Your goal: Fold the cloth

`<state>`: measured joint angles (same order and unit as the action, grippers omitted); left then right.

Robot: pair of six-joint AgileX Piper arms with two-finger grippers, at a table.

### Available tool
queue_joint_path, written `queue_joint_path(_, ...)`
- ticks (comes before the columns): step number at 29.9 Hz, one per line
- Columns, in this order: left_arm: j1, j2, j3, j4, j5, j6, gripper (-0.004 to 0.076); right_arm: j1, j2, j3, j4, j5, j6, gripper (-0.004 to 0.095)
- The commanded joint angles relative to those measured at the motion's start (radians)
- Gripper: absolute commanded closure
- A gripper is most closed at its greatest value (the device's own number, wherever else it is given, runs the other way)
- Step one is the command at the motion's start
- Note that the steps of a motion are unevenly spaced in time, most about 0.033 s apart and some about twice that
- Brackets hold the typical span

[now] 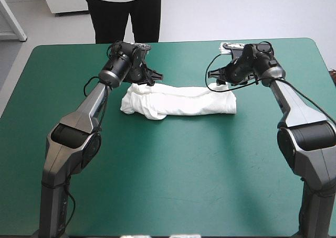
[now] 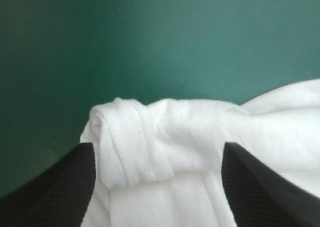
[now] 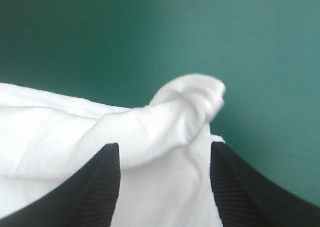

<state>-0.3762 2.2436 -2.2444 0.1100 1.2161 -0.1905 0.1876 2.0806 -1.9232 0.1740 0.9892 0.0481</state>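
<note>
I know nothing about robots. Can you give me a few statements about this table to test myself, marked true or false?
1. The T-shirt is spread out flat. False: it lies as a long, bunched bundle.
2. The left gripper and the right gripper are both open. True.
3. The grippers are at the bundle's near side. False: both are at its far side, one toward each end.
4. The bundle rests on the table. True.
</note>
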Motion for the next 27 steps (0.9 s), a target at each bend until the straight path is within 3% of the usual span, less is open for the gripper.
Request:
queue_joint_path(1, -0.01, -0.069, -0.092, 0.007, 0.015, 0.023, 0.0307, -0.008, -0.11, -0.037, 0.001, -0.006, -0.01, 0.0404)
queue_joint_path(4, -0.038, -0.069, -0.127, -0.015, 0.044, 0.074, 0.0689, -0.008, -0.136, -0.037, -0.005, 0.01, -0.005, 0.0425)
queue_joint_path(5, -0.051, -0.069, -0.13, -0.037, 0.045, 0.091, 0.0724, -0.008, -0.145, -0.037, -0.005, 0.024, -0.001, 0.0428)
queue_joint_path(18, -0.18, -0.042, -0.134, -0.133, 0.008, 0.134, 0.0734, -0.034, -0.208, -0.006, -0.032, 0.075, 0.036, 0.0452)
queue_joint_path(27, -0.182, 0.051, -0.132, -0.202, 0.04, 0.13, 0.0734, -0.147, -0.225, 0.065, 0.066, 0.085, 0.013, 0.0486)
